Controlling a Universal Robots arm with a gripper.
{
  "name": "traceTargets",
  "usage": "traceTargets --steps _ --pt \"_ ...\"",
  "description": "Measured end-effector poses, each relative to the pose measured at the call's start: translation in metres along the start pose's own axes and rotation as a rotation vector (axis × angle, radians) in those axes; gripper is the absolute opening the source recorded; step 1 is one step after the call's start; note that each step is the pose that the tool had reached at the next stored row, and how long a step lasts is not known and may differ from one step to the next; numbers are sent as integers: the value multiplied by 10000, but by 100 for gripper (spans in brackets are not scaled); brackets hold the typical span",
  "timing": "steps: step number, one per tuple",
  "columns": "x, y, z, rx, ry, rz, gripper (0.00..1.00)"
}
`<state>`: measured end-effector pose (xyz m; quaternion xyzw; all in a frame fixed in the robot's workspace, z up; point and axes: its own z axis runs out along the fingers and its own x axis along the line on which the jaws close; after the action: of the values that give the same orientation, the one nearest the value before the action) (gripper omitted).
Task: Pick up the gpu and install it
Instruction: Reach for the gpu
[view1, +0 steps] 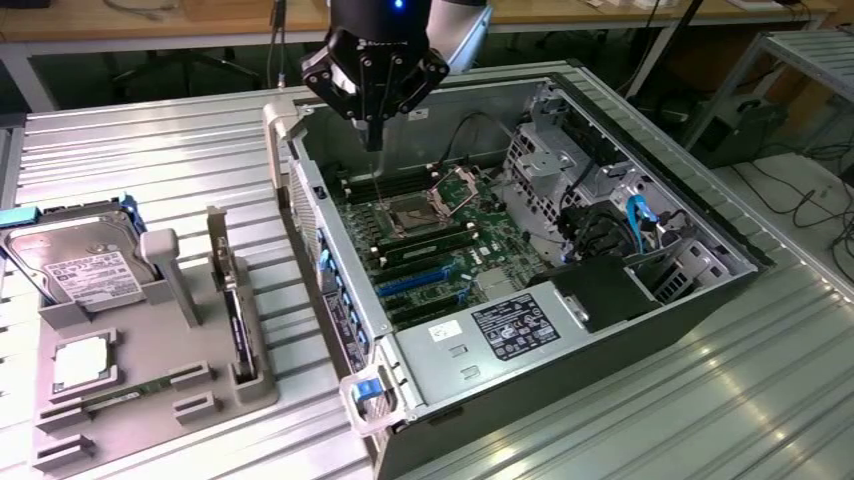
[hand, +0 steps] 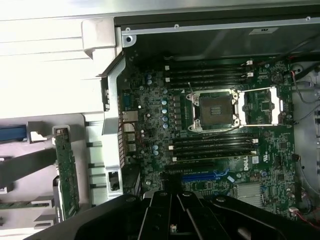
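Exterior view: end effector (view1: 372, 138) fingers pressed together, gripping nothing; it hangs over the open PC case (view1: 654, 340), above the motherboard (view1: 427, 250) near the CPU socket (view1: 404, 215); gpu (view1: 235, 310) stands on edge in a slot of the grey tray (view1: 147, 400) on the surface (view1: 174, 150), at the exterior view's left, well apart from the end effector; hard drive (view1: 74, 268) sits in the same tray; wrist view: gpu (hand: 66, 170) upright just outside the case wall.

The gripper (view1: 372, 138) hangs pointing straight down, closed tight to a tip and holding nothing.
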<state>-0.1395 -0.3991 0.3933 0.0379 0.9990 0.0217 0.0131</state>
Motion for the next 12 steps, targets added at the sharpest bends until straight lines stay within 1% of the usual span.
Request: traceTargets --steps 12 --pt "110 -10 -3 0 0 0 11"
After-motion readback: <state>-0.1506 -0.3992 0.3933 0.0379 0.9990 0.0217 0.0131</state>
